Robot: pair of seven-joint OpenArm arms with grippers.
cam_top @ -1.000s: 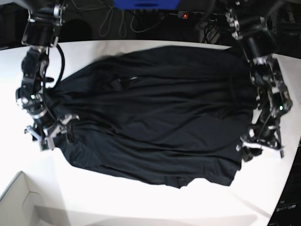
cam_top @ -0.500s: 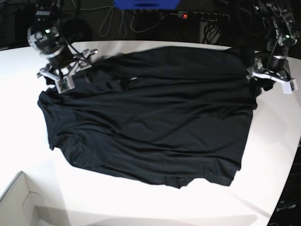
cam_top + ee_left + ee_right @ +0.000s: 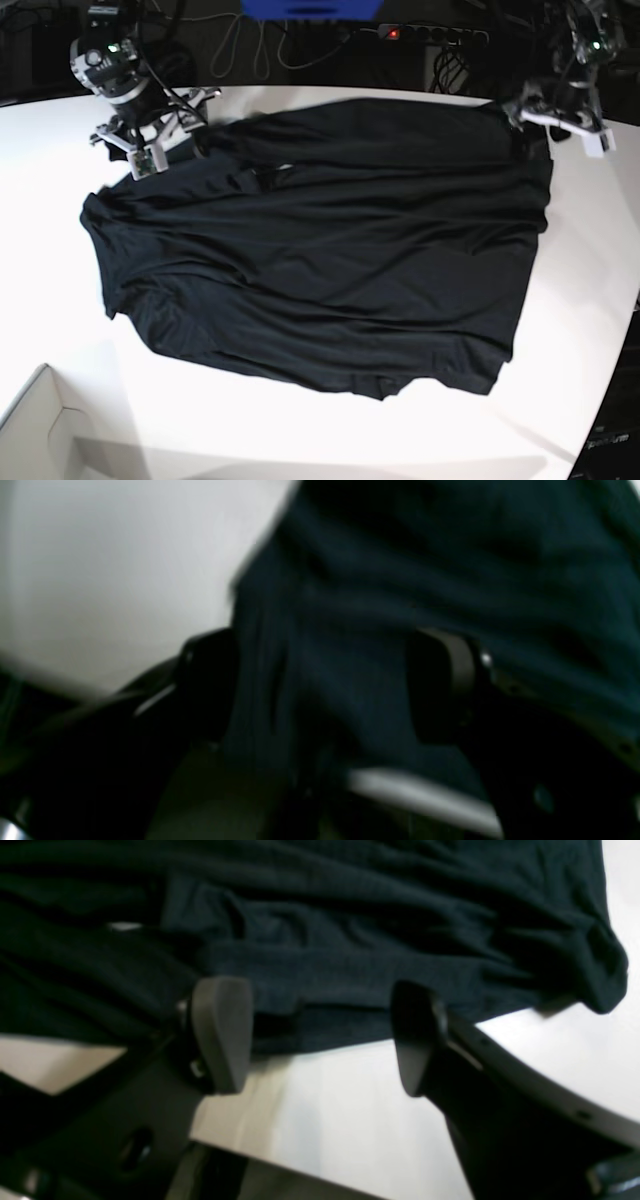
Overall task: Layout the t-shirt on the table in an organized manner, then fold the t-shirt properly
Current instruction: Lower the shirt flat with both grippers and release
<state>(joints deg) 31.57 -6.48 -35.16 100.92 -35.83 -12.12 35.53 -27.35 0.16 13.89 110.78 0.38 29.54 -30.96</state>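
The black t-shirt [image 3: 320, 240] lies spread and wrinkled across the middle of the white tabletop [image 3: 300, 430], its body running from one side to the other, with a bunched sleeve at the far corner on the base view's left and a ragged, wavy edge toward the near side. The tabletop has a curved rim on the base view's right, and a pale box corner [image 3: 40, 430] sits at its near left edge. Behind the tabletop the room is dark, with loose cables [image 3: 250, 45], a power strip showing a red light [image 3: 395, 33] and a blue object [image 3: 310, 8] at the top. The right tool [image 3: 150, 140] hovers at the shirt's far corner on the base view's left; its wrist view shows the two pads spread wide with nothing between them, the fabric edge just beyond [image 3: 320, 1037]. The left tool [image 3: 560, 120] is at the opposite far corner; in its blurred wrist view the fingers [image 3: 440, 680] stand apart with dark cloth seen between them, and I cannot tell whether they touch it
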